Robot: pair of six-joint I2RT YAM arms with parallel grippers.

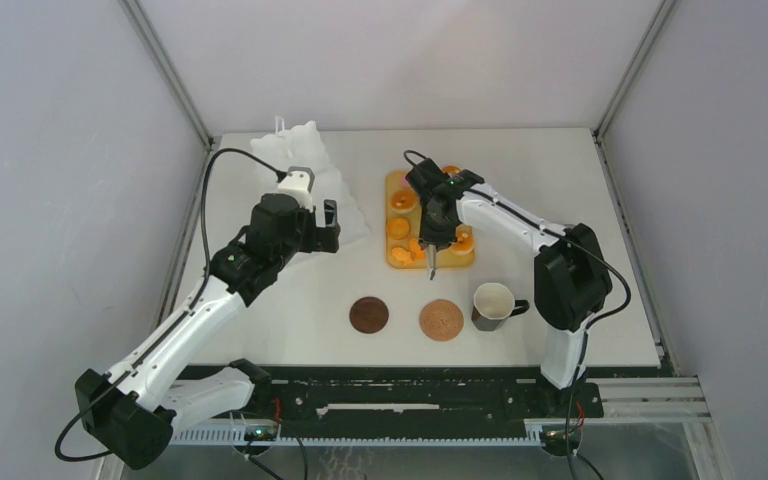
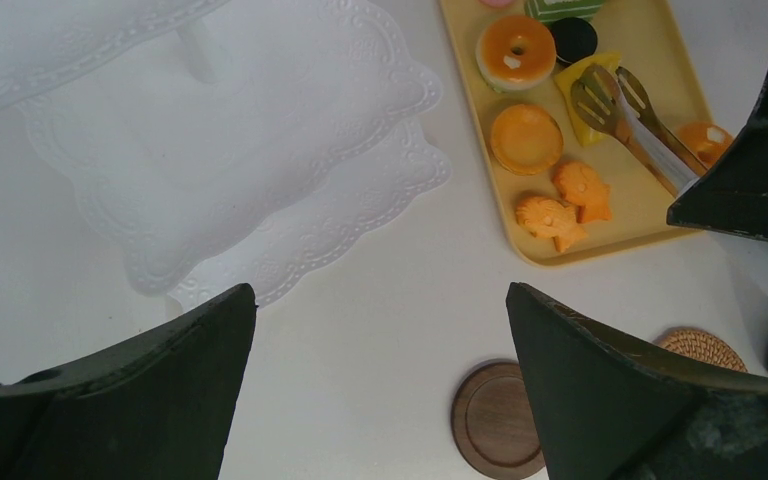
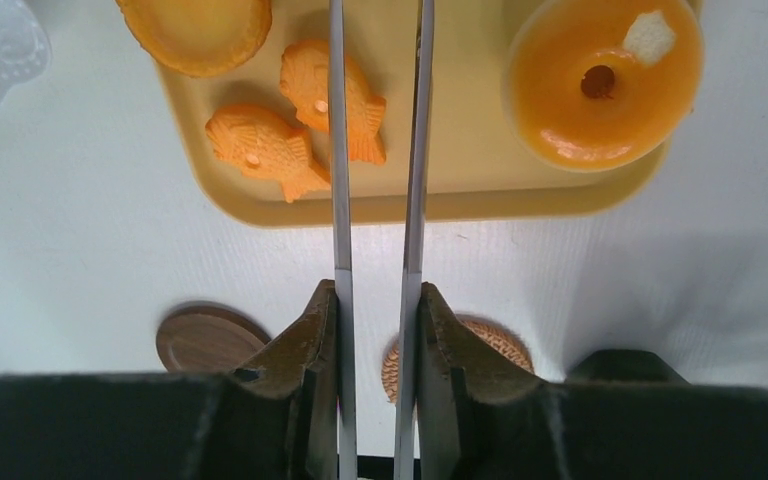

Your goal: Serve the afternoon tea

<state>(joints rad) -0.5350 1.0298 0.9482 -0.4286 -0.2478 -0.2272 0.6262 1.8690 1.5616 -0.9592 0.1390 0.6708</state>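
Toy pastries lie on a yellow tray (image 1: 392, 258): an orange tart (image 2: 526, 138), a glazed orange round (image 2: 515, 50), a black round (image 2: 573, 38), a yellow cake wedge (image 2: 572, 82) and two fish-shaped biscuits (image 2: 550, 218). My right gripper (image 1: 433, 238) hangs over the tray's near end, shut on metal tongs (image 3: 339, 150). The tongs' forked tips (image 2: 600, 95) rest at the yellow wedge. One dark mug (image 1: 493, 303) stands on the table right of the coasters. My left gripper (image 2: 380, 300) is open and holds nothing, above the table left of the tray.
A white lace-edged tiered stand (image 1: 305, 170) occupies the back left, just beyond my left gripper. A dark wooden coaster (image 1: 369, 314) and a woven coaster (image 1: 441, 320) lie side by side in front of the tray.
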